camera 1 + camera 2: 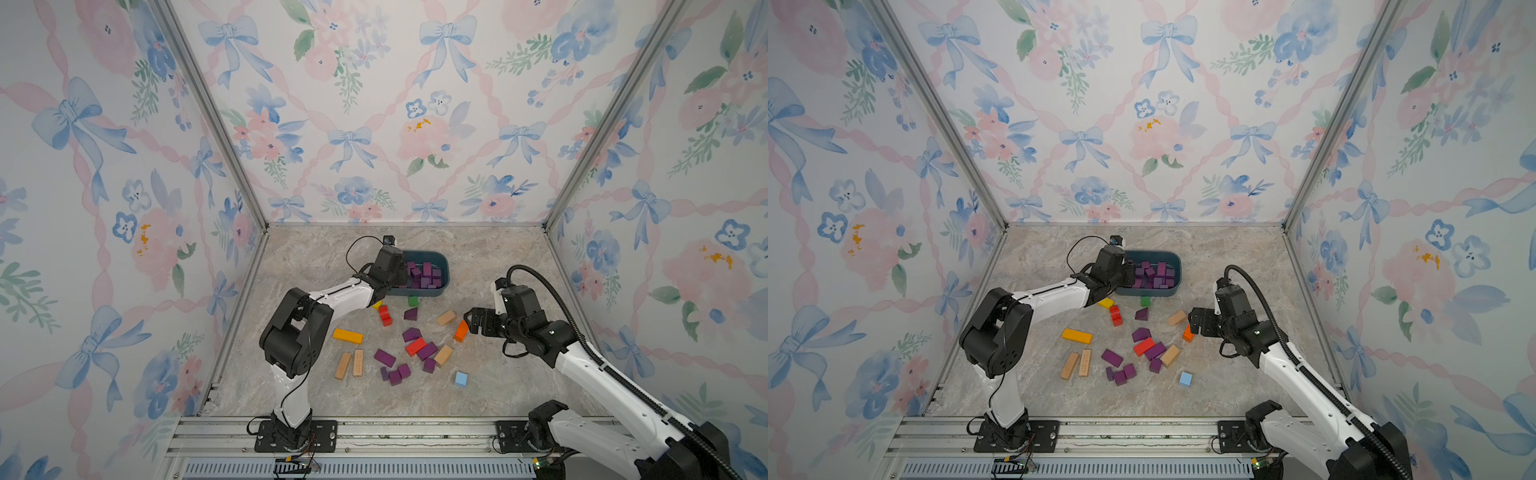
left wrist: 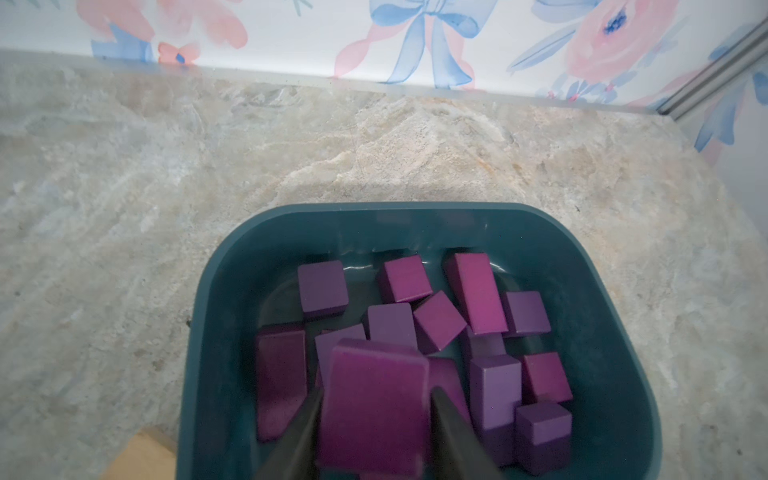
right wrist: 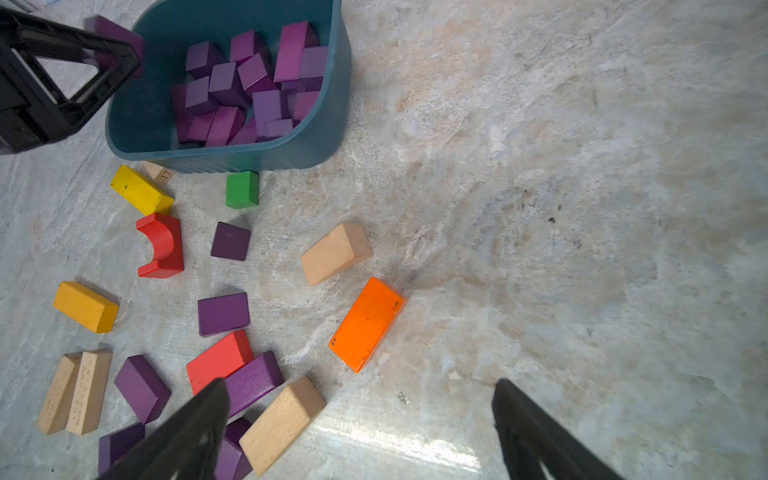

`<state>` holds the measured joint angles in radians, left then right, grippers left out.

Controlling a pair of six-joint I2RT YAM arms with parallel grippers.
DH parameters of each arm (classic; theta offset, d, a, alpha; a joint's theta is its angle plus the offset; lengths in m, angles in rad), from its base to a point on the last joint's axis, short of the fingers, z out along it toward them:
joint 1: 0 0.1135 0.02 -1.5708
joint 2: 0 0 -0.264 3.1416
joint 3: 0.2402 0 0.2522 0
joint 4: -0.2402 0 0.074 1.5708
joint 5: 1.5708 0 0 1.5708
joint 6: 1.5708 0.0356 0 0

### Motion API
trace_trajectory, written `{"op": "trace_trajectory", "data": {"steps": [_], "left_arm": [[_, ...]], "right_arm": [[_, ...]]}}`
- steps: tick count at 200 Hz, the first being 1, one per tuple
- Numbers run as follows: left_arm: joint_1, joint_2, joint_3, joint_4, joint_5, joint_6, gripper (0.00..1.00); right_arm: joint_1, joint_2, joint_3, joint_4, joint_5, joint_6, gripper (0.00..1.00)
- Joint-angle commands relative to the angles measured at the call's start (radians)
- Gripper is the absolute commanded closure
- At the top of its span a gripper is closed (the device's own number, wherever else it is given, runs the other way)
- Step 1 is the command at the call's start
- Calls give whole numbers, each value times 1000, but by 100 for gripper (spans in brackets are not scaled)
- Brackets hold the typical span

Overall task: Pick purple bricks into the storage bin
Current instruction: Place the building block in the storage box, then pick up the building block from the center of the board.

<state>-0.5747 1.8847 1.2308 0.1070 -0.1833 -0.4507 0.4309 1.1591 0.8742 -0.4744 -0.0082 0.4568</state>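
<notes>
The storage bin (image 1: 443,266) (image 2: 415,208) stands toward the back of the table with several purple bricks (image 2: 476,293) piled inside. My left gripper (image 2: 376,390) hangs over its near end. A blurred purple brick (image 2: 374,407) sits loose between the parted fingers, a thin gap on each side. Several more purple bricks (image 1: 411,333) (image 3: 223,313) lie scattered on the table among other blocks. My right gripper (image 3: 360,384) (image 1: 467,320) hovers open and empty above bare table, just right of the scatter, beside an orange block (image 3: 368,324).
Red (image 1: 415,346), yellow (image 1: 348,336), tan (image 1: 445,317), green (image 1: 412,300) and light blue (image 1: 461,379) blocks lie mixed with the purple ones. Walls close in the table on three sides. The bin's right side and the table's right part are bare marble.
</notes>
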Motion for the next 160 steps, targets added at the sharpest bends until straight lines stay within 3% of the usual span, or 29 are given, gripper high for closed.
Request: {"op": "trace_trajectory", "data": {"steps": [1,6,56,114,160], "left_arm": [[6,11,35,10,10,18,8],[7,8,33,12,8,19,2],[6,-95,-22,37,-48,35,2],[-2,-359,-246,152,-75,55,2],[-43,-608,-515,181,-121,51,2]], "right_arm": [[-12,9,-10,7,-52,14,3],[-11,11,-11,12,-63,16,3],[21,9,-4,34,-130,8,3],[255,123,74,-64,68,-140,0],[391,234,110,-109,71,-133,24]]}}
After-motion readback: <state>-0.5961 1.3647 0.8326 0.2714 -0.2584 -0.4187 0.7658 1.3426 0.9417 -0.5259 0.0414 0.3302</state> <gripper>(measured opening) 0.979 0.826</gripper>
